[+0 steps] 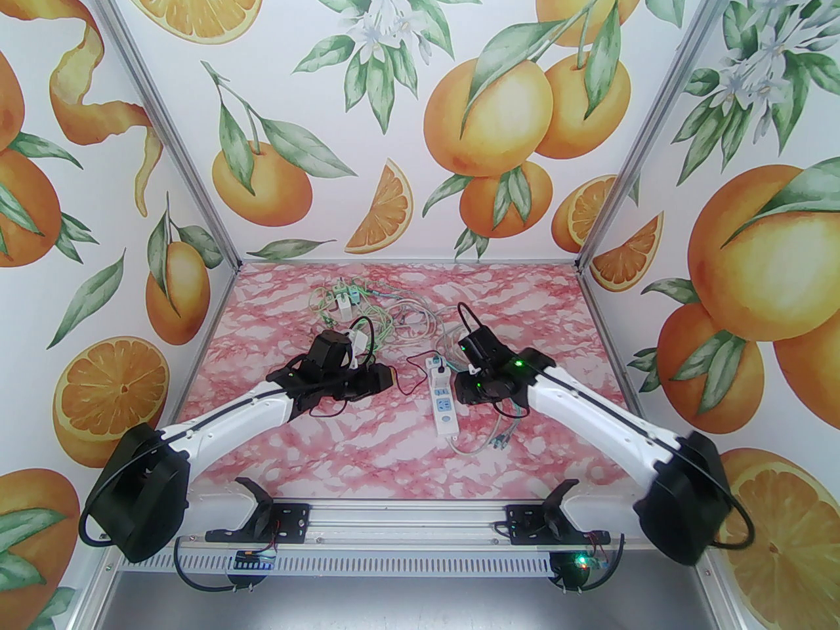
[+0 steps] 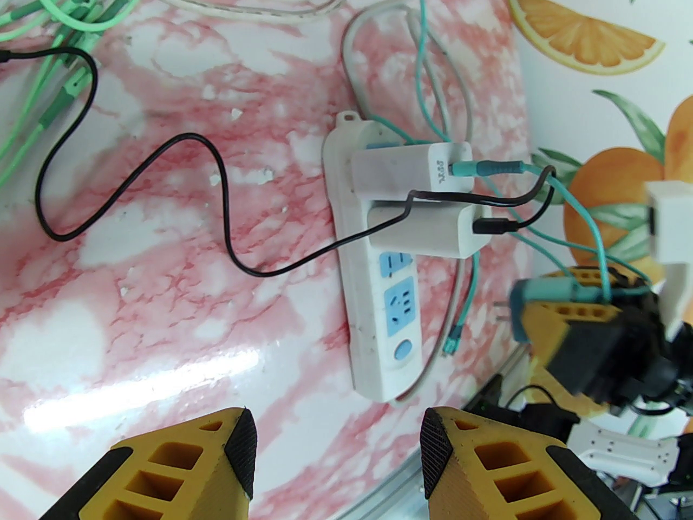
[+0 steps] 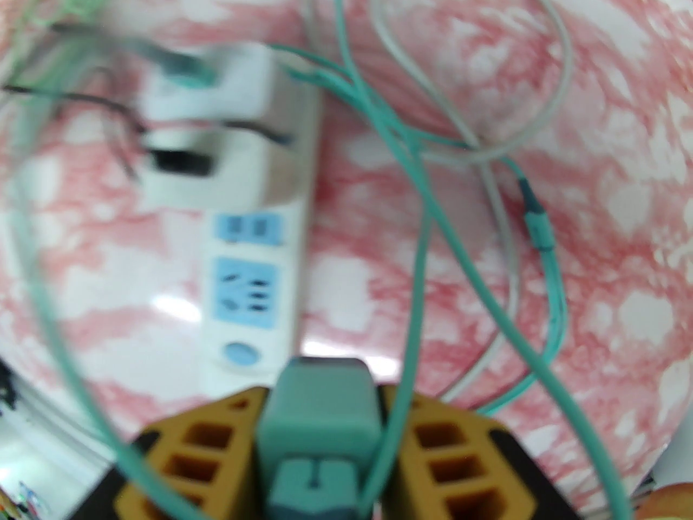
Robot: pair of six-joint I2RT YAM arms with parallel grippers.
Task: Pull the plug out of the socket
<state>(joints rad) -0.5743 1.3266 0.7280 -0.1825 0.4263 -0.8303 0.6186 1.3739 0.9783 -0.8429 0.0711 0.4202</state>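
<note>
Presently we find the right gripper (image 3: 322,398) closed on the teal plastic plug (image 3: 319,415), the plug's body clamped squarely between the two yellow fingers (image 3: 206,453). The plug is out of the socket. In the left wrist view its metal prongs stand bare and point toward the white plastic power strip with blue sockets (image 2: 373,377), near it but apart from it. From the right gripper, the strip lies on the pink marbled table (image 2: 162,290) just ahead and to the left of the held plug. A thin teal cable (image 3: 421,247) runs from beside the plug, up and away over the table to the gripper's front.

We note the left gripper (image 2: 338,442) standing partly open with nothing between its fingers. The strip's near end lies just ahead of that gap, untouched.

Two white block adapters sit plugged into the far part of the strip, the upper adapter (image 2: 395,174) carrying a teal lead and the lower adapter (image 2: 427,231) a black cable (image 2: 260,274). That black cable loops over the table ahead and left of the left gripper.
</note>
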